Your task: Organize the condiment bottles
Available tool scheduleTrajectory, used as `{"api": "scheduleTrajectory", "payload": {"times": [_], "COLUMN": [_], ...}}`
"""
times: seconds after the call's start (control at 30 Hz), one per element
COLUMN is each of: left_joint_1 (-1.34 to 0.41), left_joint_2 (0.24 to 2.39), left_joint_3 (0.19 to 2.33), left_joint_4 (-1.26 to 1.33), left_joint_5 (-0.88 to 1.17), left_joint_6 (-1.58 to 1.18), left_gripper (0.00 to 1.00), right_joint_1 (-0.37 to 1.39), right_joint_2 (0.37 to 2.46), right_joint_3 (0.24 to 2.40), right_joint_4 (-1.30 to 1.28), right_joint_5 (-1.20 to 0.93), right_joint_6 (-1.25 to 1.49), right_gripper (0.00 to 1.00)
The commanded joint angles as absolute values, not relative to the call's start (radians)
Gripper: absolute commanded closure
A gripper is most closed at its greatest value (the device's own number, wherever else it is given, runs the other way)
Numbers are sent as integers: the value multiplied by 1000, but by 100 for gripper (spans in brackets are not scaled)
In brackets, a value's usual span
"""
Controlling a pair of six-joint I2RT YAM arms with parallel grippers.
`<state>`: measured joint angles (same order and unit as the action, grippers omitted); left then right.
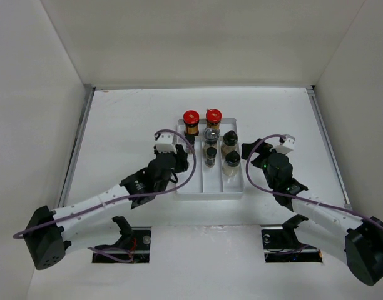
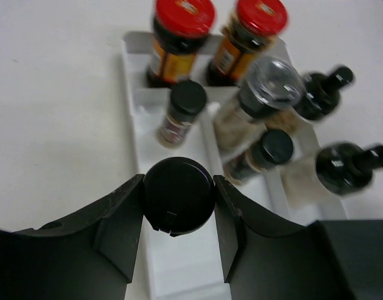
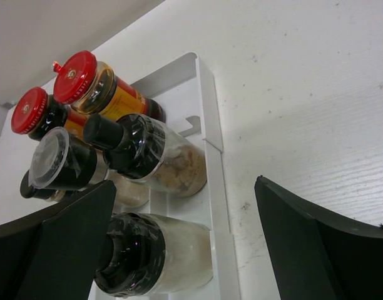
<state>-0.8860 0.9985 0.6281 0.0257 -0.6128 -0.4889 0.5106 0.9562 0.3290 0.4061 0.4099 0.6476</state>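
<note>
White table (image 1: 126, 119) | left tool (image 2: 179, 215) clenched on black-capped jar (image 2: 179, 190), round glossy lid | right tool (image 3: 188, 234) released wide

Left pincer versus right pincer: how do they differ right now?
The left pincer is shut on a black-capped jar; the right pincer is open and holds nothing. The left pincer is over the left compartment of the white tray; the right pincer is by its right edge. Both point toward the tray.

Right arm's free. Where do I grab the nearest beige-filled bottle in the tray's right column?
Probably its black cap, coming from above: the bottle stands upright, the cap rises clear of the tray wall, and a second bottle stands close behind its body.
</note>
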Motion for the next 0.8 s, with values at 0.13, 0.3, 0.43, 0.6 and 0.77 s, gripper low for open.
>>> {"api": "scheduleTrajectory", "payload": {"times": [0.13, 0.3, 0.43, 0.6, 0.77], "left_joint_1": [-1094, -1140, -1151, -1167, -1170], "left_joint_2": [1081, 1215, 1314, 1379, 1437], "left_joint_3": [675, 715, 718, 716, 724], "left_joint_4": [147, 239, 310, 390, 396], "left_joint_5": [-537, -549, -535, -534, -534], "left_joint_6": [-516, -445, -440, -405, -402], "left_gripper": [72, 71, 71, 70, 70], "right_joint_1": [515, 515, 515, 515, 515], "right_joint_2": [960, 940, 920, 930, 930], "right_joint_3": [344, 341, 334, 337, 336], "right_joint_4": [468, 466, 462, 463, 465], "right_joint_5": [402, 400, 400, 400, 400], "right_joint_6": [650, 647, 649, 647, 647], "right_gripper": [0, 0, 0, 0, 0]}}
